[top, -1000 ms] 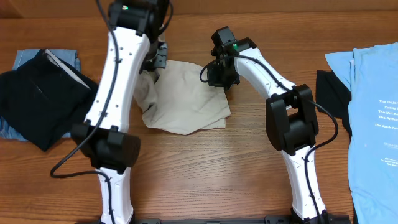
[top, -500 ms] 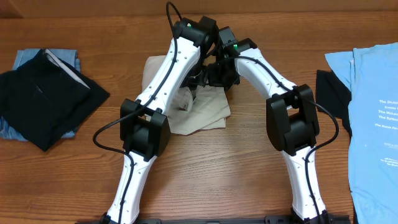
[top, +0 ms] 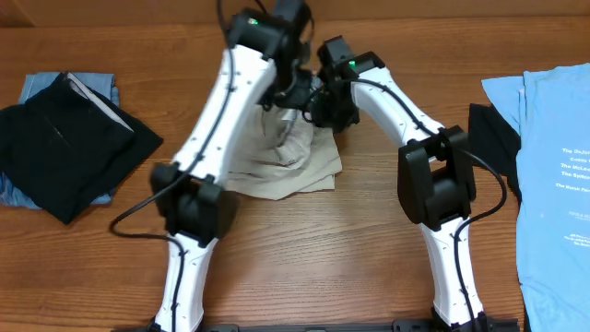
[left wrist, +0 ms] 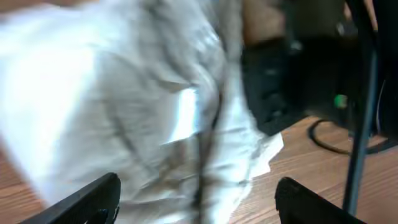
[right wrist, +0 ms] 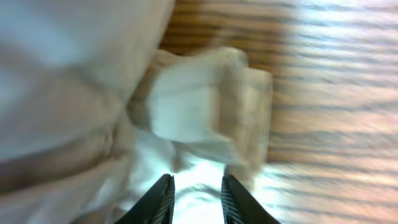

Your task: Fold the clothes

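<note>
At the middle of the table (top: 304,249) the beige trousers (top: 295,171) lie in a rumpled heap, with both grippers gathered over their far edge. A second ago the left arm (top: 207,138) stood over the trousers' left side, where a flap of cloth spread out toward the left. Now that arm leans across to the right, its wrist close beside the right arm's. The flap is gone from the left, so the heap is narrower and bunched up under the grippers. Half a second ago the left arm's elbow sat nearer the middle; it has since swung out to the left. The right arm (top: 406,111) has hardly shifted.

The left gripper (top: 297,90) is spread wide. In its wrist view the two fingers (left wrist: 93,199) stand far apart at the lower corners, with blurred beige cloth beyond them and nothing pinched between. The right gripper (top: 321,109) has its fingers (right wrist: 163,199) parted by a narrow gap with pale cloth showing through it; whether they touch that cloth I cannot tell.

Counted: two arms, two grippers, one pair of beige trousers. At the table's left edge one left black garment (top: 64,152) lies on top of one piece of blue denim (top: 41,85). At the right edge lies one light blue T-shirt (top: 553,138) with white lettering, and one right black garment (top: 489,134) is tucked partly under its left edge. That makes five pieces of clothing.
</note>
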`<state>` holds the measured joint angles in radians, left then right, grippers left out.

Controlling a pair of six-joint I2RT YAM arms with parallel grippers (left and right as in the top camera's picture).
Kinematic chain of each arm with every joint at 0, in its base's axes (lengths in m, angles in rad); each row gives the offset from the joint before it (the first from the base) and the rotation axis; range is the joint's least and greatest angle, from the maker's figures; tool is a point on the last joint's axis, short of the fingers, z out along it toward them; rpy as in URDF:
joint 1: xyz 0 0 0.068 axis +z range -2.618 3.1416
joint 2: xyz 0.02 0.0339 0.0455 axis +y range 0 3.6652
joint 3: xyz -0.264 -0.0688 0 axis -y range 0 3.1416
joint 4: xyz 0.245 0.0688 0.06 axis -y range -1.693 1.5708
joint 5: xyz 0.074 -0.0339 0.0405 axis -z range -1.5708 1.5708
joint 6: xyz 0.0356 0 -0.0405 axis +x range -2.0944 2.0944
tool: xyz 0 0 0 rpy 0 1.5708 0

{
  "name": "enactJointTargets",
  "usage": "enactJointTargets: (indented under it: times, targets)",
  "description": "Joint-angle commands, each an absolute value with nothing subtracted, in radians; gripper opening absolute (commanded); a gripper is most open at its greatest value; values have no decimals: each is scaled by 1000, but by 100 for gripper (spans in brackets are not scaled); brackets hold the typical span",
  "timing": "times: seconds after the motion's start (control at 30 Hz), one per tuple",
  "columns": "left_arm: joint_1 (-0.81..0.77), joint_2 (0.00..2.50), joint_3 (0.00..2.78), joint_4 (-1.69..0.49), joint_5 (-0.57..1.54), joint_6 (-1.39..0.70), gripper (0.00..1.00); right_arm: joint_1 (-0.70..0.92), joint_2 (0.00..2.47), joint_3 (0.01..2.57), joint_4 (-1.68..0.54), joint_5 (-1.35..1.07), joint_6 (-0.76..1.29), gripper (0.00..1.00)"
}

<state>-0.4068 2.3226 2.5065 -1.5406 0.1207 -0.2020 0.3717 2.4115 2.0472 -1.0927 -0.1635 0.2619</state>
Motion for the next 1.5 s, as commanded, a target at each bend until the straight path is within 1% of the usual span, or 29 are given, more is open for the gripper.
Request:
enactJointTargets:
  times: [0.0, 0.07, 0.13, 0.17, 0.2, 0.23, 0.27, 0.3, 0.37, 0.4, 0.5, 0.67, 0.77, 0.87, 0.97, 1.07, 1.17, 1.3, 1.47]
  targets:
    - [-283, 2238, 2548, -1565, 149, -183, 82, 317, 2330, 2129, -1166, -123, 260, 33]
    - [-229, 2238, 2548, -1572, 150, -183, 80, 303, 2297, 2138, -1215, -91, 258, 33]
    - [-195, 2244, 2548, -1574, 150, -182, 76, 295, 2262, 2138, -1243, -76, 257, 33]
    - [-188, 2254, 2545, -1576, 147, -170, 68, 295, 2243, 2138, -1258, -76, 257, 33]
    - [-185, 2265, 2535, -1573, 147, -162, 56, 295, 2212, 2138, -1275, -88, 257, 32]
    - [-184, 2282, 2514, -1564, 147, -162, 35, 295, 2185, 2138, -1293, -125, 256, 24]
    - [-184, 2297, 2495, -1555, 147, -161, 8, 297, 2166, 2138, -1309, -189, 239, 4]
    - [-184, 2316, 2480, -1547, 147, -161, 4, 299, 2152, 2138, -1319, -289, 201, 4]
    - [-184, 2370, 2469, -1534, 148, -162, 4, 299, 2147, 2138, -1322, -551, 102, 4]
    - [-184, 2395, 2469, -1531, 150, -162, 4, 301, 2149, 2130, -1310, -635, 72, 4]
    - [-184, 2462, 2469, -1523, 150, -161, 4, 333, 2151, 2087, -1231, -657, 71, 4]
    - [-186, 2487, 2469, -1515, 150, -162, 4, 456, 2154, 1983, -1098, -656, 75, 4]
    - [-194, 2487, 2469, -1511, 150, -161, 4, 507, 2155, 1892, -1025, -608, 90, 4]
    - [-200, 2487, 2469, -1501, 150, -161, 4, 512, 2155, 1824, -1007, -501, 118, 4]
    - [-204, 2488, 2469, -1489, 150, -161, 5, 485, 2155, 1787, -1071, -386, 183, 4]
    - [-204, 2499, 2469, -1482, 150, -161, 6, 469, 2155, 1786, -1144, -314, 184, 4]
    - [-204, 2517, 2459, -1472, 150, -162, 4, 469, 2155, 1784, -1174, -263, 184, 4]
    - [-205, 2547, 2456, -1461, 159, -164, 4, 469, 2155, 1715, -1145, -241, 183, 4]
    - [-223, 2564, 2452, -1446, 158, -164, 5, 469, 2155, 1604, -1105, -119, 215, 4]
